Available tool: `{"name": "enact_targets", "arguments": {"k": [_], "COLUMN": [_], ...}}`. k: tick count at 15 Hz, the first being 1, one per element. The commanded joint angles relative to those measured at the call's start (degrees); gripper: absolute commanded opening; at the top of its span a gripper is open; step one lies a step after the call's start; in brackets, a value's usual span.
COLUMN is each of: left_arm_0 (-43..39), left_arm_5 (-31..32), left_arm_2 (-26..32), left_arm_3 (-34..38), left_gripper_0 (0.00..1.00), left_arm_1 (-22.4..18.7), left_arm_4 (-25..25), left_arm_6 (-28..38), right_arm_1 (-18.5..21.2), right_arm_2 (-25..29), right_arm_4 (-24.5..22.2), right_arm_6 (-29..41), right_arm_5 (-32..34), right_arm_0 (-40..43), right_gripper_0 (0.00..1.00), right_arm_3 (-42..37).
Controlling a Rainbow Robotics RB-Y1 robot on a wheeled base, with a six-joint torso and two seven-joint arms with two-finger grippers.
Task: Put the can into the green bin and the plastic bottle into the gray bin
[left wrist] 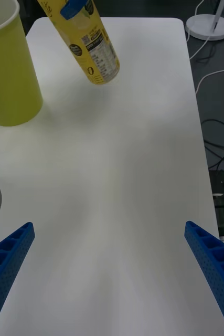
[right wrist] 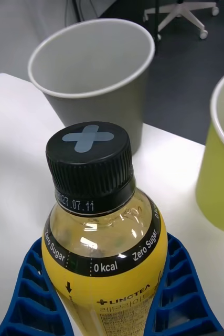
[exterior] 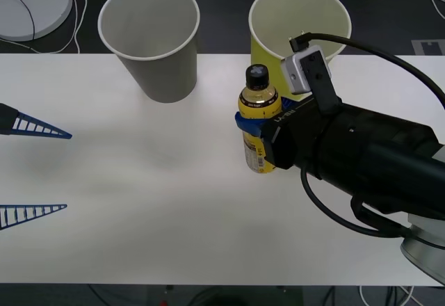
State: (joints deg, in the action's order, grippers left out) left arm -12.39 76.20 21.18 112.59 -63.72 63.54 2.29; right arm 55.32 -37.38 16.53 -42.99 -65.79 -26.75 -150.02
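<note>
Fingers [exterior: 35,129] of the left claw [exterior: 33,170] enter at the left edge of the front view, blue and ribbed, one above the other with a wide gap between them; this claw is fully open and holds nothing. In the left wrist view the same two fingers stand far apart over the bare white counter [left wrist: 122,173].

At the upper left of the front view, beyond the counter [exterior: 139,202], a round white base [exterior: 31,3] with a cable lies on the dark floor. Right of it, at the far edge of the counter, stands the gray bin [exterior: 154,38], upright, mouth open, white inside.

Near the middle of the front view is the plastic bottle [exterior: 259,122], yellow with a black cap, and the right claw [exterior: 252,126] is closed around its body just under the shoulder. In the right wrist view the blue fingers [right wrist: 22,294] press on both sides of the bottle [right wrist: 104,247]. In the left wrist view the bottle [left wrist: 93,44] is tilted and its bottom seems to be off the counter.

Just behind the bottle, at the upper right of the front view, stands the green bin [exterior: 299,24], also upright. The black right arm [exterior: 361,153] comes from the right edge.
</note>
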Motion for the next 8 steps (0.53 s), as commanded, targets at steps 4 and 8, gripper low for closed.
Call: {"name": "enact_targets", "arguments": {"k": [4, 8], "left_arm_0": [0.00, 0.00], "left_arm_5": [0.00, 0.00], "left_arm_2": [0.00, 0.00], "left_arm_3": [0.00, 0.00], "left_gripper_0": [1.00, 1.00], "left_arm_1": [0.00, 0.00], "left_arm_4": [0.00, 0.00], "left_arm_6": [0.00, 0.00], "right_arm_1": [-4.26, -6.19], "right_arm_2": [0.29, 0.29], "right_arm_4": [7.20, 11.95], "right_arm_6": [-2.36, -2.98], "right_arm_5": [-0.04, -0.04], "right_arm_0": [-8.15, -14.12], "right_gripper_0": [0.00, 0.00], "right_arm_3": [0.02, 2.80]}}
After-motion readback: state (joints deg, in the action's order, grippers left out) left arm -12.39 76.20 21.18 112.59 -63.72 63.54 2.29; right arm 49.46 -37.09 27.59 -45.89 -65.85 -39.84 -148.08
